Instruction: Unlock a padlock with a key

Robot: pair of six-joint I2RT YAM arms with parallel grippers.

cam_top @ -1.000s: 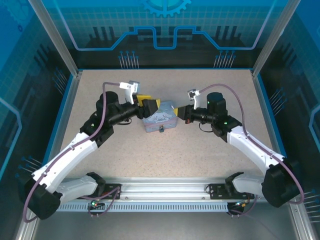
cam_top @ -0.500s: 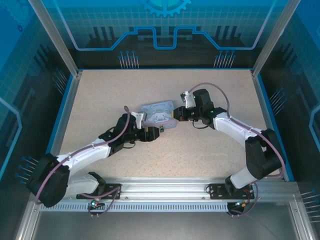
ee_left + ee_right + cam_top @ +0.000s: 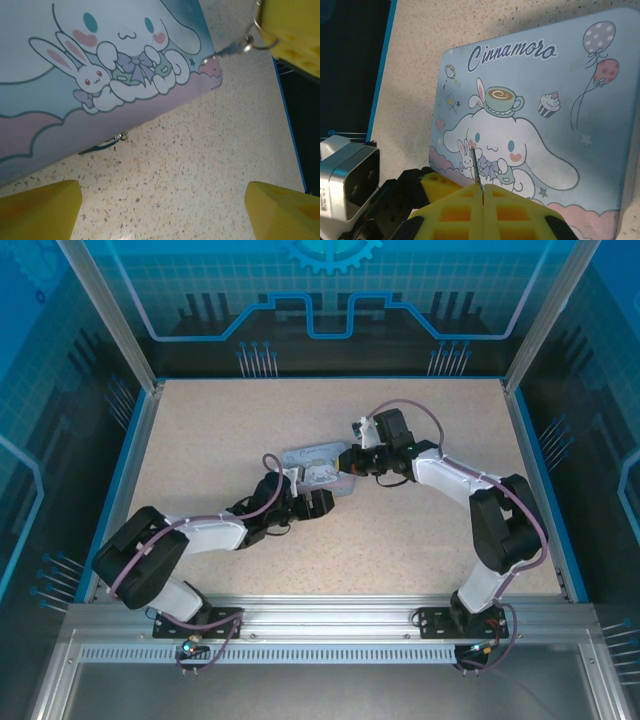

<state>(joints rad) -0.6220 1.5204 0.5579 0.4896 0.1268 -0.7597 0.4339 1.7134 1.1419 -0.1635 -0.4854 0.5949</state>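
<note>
Key (image 3: 477, 167): thin metal blade, standing straight out from between the two yellow fingers of the right gripper (image 3: 482, 192). The fingers are pressed together on it, with no gap between them. In the left wrist view the key (image 3: 232, 48) shows as a slim silver bar with a ring at the gripped end. Its free tip lies right at the corner of the tin box (image 3: 100, 60). Whether tip and tin touch cannot be told.

Padlock (image 3: 121, 135): only a small bit of metal beside a dark strip, tucked at the tin's lower edge and mostly hidden under it. Too small to make out the shackle. It lies well apart from the key tip, along the tin's edge. It sits ahead of the left gripper (image 3: 160, 210), nearer its left-hand finger and not touching either one.

Left gripper: yellow fingertips (image 3: 40, 207) spread wide, one at each lower corner of the view, nothing between them but bare speckled table (image 3: 200, 165).

Top view: tin box (image 3: 318, 462) lies flat mid-table. The right gripper (image 3: 347, 460) is at its right end. The left gripper (image 3: 318, 502) is just beside its near edge. Key and padlock are too small to resolve here.

Right wrist view: the tin lid (image 3: 560, 100) carries a cartoon print and lies behind the key blade. The left arm's camera housing (image 3: 347, 190) is at lower left.
</note>
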